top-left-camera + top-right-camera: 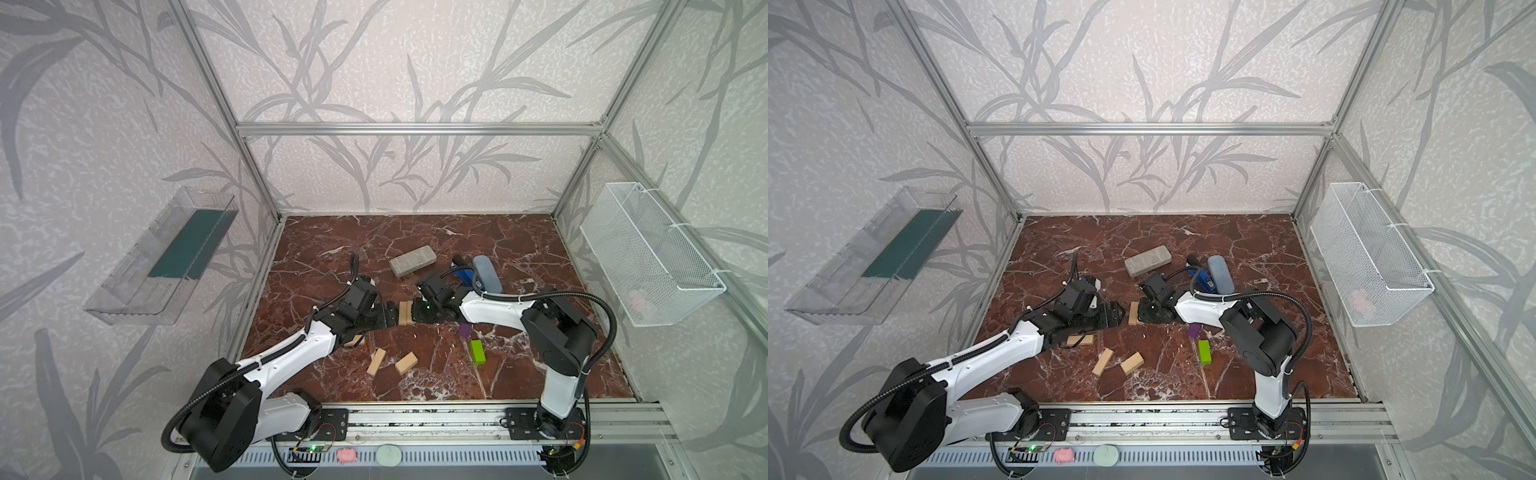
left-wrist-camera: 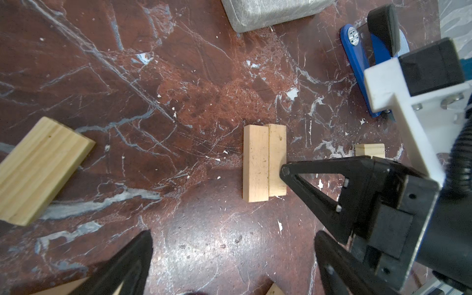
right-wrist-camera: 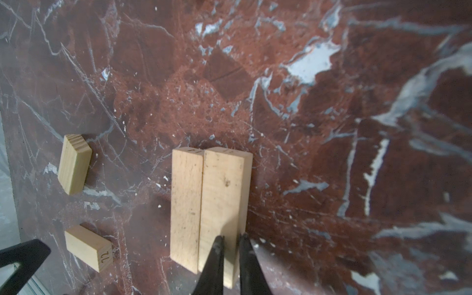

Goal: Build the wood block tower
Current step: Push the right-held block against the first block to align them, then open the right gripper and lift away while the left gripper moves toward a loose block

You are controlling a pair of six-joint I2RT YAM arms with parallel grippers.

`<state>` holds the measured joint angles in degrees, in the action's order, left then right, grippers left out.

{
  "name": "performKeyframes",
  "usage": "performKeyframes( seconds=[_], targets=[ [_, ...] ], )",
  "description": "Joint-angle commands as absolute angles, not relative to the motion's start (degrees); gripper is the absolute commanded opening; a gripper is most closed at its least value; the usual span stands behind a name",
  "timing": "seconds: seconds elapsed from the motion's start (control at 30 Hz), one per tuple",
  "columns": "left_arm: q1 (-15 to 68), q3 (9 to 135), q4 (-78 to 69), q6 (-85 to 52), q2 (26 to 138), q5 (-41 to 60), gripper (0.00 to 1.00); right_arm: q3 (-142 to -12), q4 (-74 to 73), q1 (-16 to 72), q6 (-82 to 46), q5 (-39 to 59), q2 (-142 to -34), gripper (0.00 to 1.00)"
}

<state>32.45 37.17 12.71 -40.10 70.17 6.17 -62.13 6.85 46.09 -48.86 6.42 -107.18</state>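
Two pale wood blocks [image 1: 405,312] lie flat, side by side and touching, near the middle of the counter [image 1: 415,237], between the two arms. The right jaws are closed on nothing, their tips against the one nearer the right edge. The left jaws stand wide open just beside the pair, toward the left edge, apart from it.

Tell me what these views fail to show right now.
Left wrist view: end-on block mostly behind the right gripper.
Both top views: covered block partly under the left arm.
Both top views: stapler partly behind the right arm.
Right wrist view: markings on the paired blocks too blurred to read.
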Motion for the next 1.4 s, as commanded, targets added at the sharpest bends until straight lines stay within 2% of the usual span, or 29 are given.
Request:
performKeyframes(
  seconds=[0.0,0.57,0.87,1.37],
  targets=[
    [32.08,38.67,12.83,-39.84,70.40,5.91,0.96,-61.54,9.67,46.40,-47.66,5.36,-105.56,0.14],
    [32.10,39.26,14.03,-39.73,69.56,5.97,0.96,-63.10,11.03,46.41,-44.21,5.22,-103.02,0.17],
    [32.08,38.53,19.48,-40.97,63.84,5.76,0.97,-61.04,13.26,46.41,-36.99,4.22,-95.08,0.27],
    [32.09,34.67,35.24,-50.77,56.52,-0.99,0.91,-48.73,5.78,47.78,-20.58,13.10,-86.61,0.49]
  ],
)
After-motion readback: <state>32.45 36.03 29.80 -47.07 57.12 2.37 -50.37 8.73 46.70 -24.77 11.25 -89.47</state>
